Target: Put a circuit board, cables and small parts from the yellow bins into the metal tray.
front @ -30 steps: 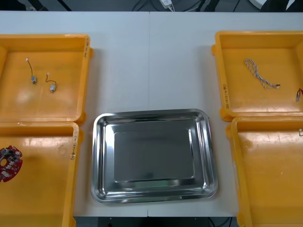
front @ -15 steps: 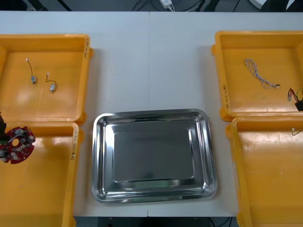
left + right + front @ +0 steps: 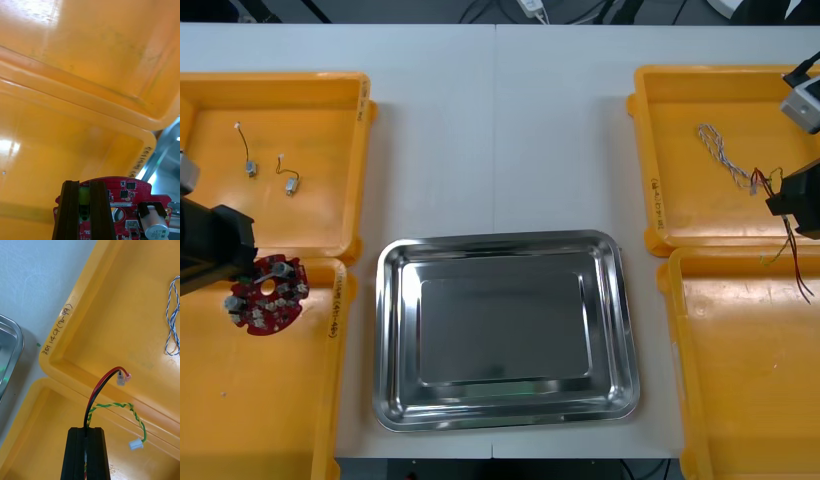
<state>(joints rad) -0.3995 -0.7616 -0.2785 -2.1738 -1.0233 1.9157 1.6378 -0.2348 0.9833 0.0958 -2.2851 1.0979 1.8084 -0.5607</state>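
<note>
Tray (image 3: 505, 335) inside bare, open from above. Bare surface (image 3: 495, 130) strips run betw. tray and bins on each side, w/ a wide bare stretch beyond it. L claw (image 3: 84, 184), board (image 3: 127, 189) clamped, hangs over L near bin (image 3: 280, 420). That bin's inner wall and the tray rim stand betw. it and tray. R claw (image 3: 87, 430) hangs over R bins (image 3: 652, 200) at their shared rims, pinched cables (image 3: 95, 390) dangling across. Their inner walls bar a low path to tray.
</note>
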